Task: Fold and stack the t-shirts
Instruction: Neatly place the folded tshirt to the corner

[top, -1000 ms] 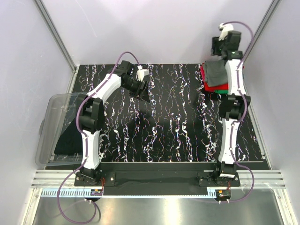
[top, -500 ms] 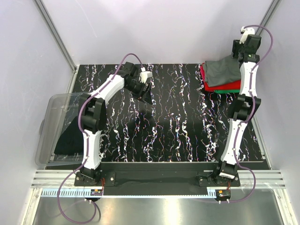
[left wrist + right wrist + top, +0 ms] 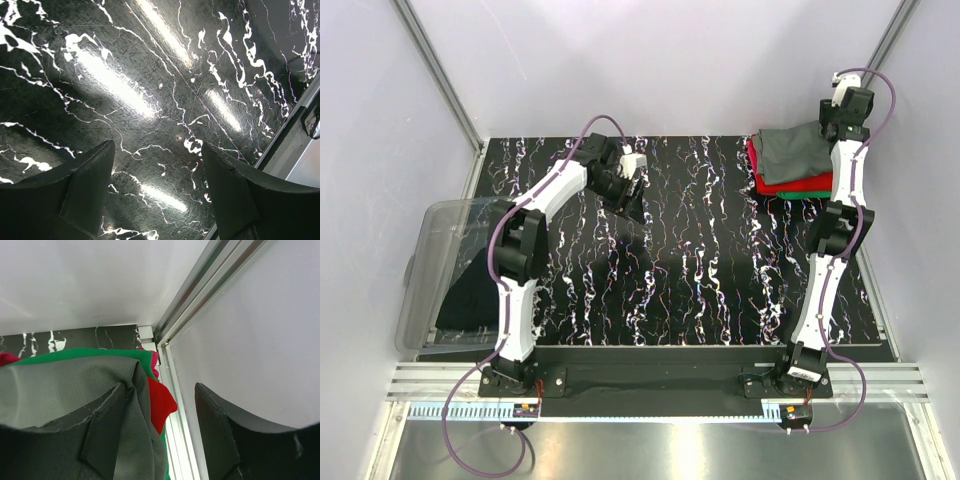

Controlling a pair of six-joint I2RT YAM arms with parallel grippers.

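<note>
Stack sits in far right corner of bench (image 3: pixel 700 270): dark grey t-shirt (image 3: pixel 788 152) on top, red t-shirt (image 3: pixel 810 184) and green t-shirt (image 3: pixel 75 354) under it. Right gripper (image 3: pixel 160 387) over stack's right edge, jaws apart, gripping nothing. Left gripper (image 3: pixel 157 145) released, above bench near far edge, left of middle. Black t-shirt (image 3: pixel 470 300) in clear tub (image 3: pixel 430 260) at left edge

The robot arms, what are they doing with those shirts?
They are stacking t-shirts. The right gripper hovers open at the stack's edge: grey t-shirt on top, red t-shirt and green t-shirt beneath. The left gripper hangs open over the table, holding nothing. A black t-shirt lies in the clear tub.
</note>
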